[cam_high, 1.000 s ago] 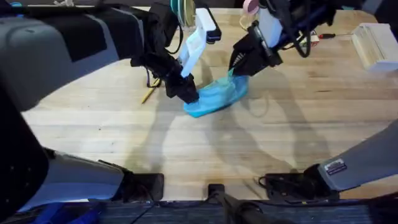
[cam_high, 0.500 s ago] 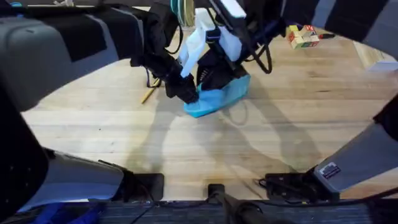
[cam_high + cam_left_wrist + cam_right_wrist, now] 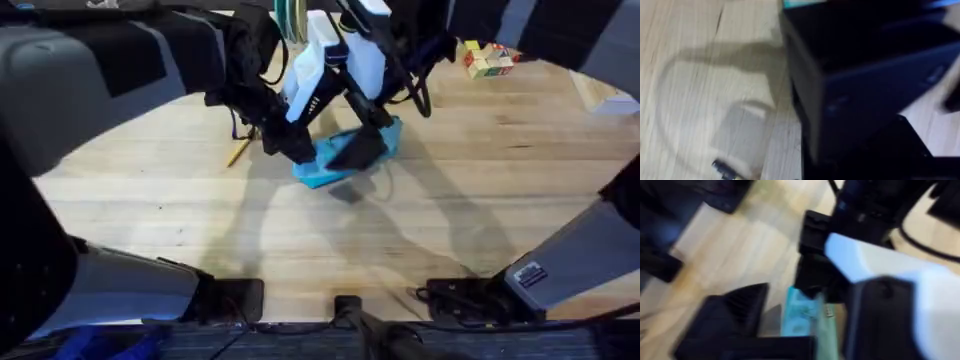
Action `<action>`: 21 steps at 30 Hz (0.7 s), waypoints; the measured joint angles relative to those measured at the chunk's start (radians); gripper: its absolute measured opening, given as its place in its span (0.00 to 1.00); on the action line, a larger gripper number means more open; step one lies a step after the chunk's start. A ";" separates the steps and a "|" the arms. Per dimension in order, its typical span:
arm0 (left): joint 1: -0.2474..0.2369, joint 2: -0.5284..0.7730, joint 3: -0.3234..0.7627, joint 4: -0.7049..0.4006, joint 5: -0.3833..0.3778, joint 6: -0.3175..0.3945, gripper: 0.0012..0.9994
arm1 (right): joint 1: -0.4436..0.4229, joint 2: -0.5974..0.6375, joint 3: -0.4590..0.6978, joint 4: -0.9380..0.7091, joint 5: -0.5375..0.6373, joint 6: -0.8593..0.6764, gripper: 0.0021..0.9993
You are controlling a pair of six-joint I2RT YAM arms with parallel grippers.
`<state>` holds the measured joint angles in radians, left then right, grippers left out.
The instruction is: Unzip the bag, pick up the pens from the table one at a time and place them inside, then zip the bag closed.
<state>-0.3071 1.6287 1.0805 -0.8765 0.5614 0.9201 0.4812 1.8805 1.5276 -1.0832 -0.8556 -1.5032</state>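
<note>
Two tools meet over your light blue bag (image 3: 345,155), which lies mid-surface (image 3: 300,240): left tool (image 3: 300,152) at its near-left end, right tool (image 3: 360,150) above its middle. The left tool is shut, the right tool wide open. One pen (image 3: 238,152) lies left of them.

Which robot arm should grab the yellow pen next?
Probably the left. The pen lies on the table just left of the bag, beside the left gripper. The right gripper is over the bag's middle, farther from it.
</note>
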 joint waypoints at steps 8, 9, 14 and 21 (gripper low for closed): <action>-0.018 0.000 0.000 0.003 -0.004 -0.011 0.04 | -0.104 -0.008 0.002 -0.043 -0.049 0.004 1.00; -0.021 0.000 0.000 0.002 -0.004 -0.011 0.04 | -0.131 -0.014 0.002 -0.050 -0.051 0.004 1.00; -0.022 0.000 0.000 0.002 -0.005 -0.011 0.04 | -0.263 -0.091 0.004 -0.055 -0.023 0.004 1.00; -0.022 0.000 0.000 0.002 -0.005 -0.011 0.04 | -0.290 -0.202 0.011 -0.059 0.065 0.004 1.00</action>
<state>-0.3286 1.6287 1.0805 -0.8742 0.5564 0.9095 0.1913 1.6788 1.5383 -1.1423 -0.7906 -1.4994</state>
